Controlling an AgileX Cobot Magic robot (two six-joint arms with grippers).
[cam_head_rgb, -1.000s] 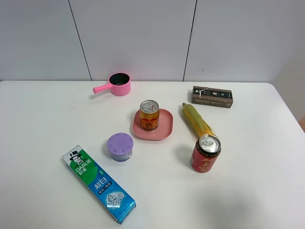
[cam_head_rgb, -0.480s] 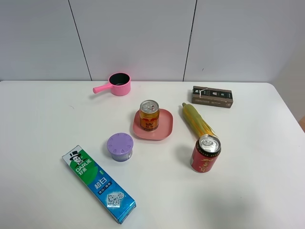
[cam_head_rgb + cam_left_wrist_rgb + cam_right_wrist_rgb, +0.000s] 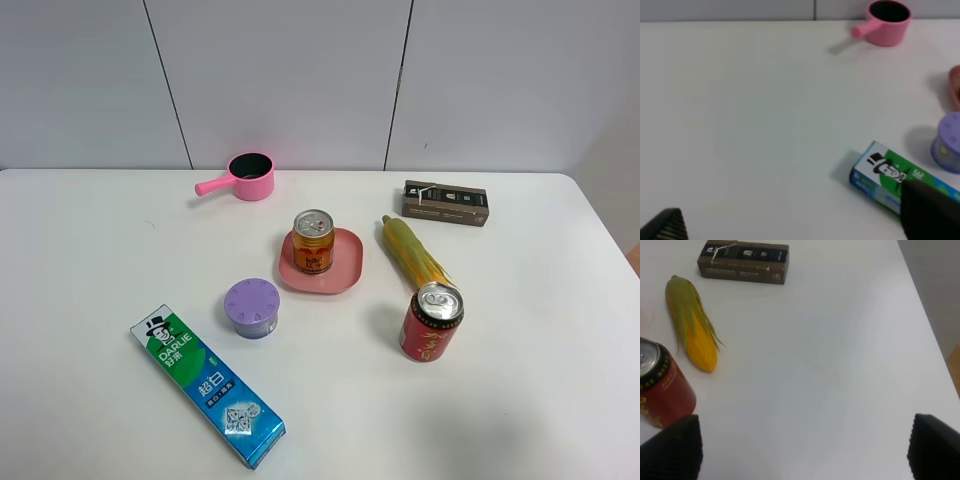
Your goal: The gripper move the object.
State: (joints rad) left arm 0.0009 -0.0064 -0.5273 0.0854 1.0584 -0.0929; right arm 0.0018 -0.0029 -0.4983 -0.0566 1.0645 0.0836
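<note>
The small gold-and-orange can (image 3: 313, 241) stands upright on a pink plate (image 3: 346, 272) at the middle of the white table in the high view. Neither arm shows in that view. The can shows in neither wrist view. My left gripper (image 3: 795, 226) is open and empty, with its black fingertips (image 3: 929, 212) wide apart over the table's left part, near the toothpaste box (image 3: 890, 180). My right gripper (image 3: 802, 450) is open and empty, with its fingertips (image 3: 671, 446) wide apart over the table's right part, near the larger red can (image 3: 660, 390).
A pink saucepan (image 3: 245, 177) and a brown box (image 3: 445, 203) lie at the back. A corn cob (image 3: 415, 255) lies right of the plate, with the red can (image 3: 431, 322) in front of it. A purple lidded tub (image 3: 252, 307) and the toothpaste box (image 3: 207, 385) sit front left.
</note>
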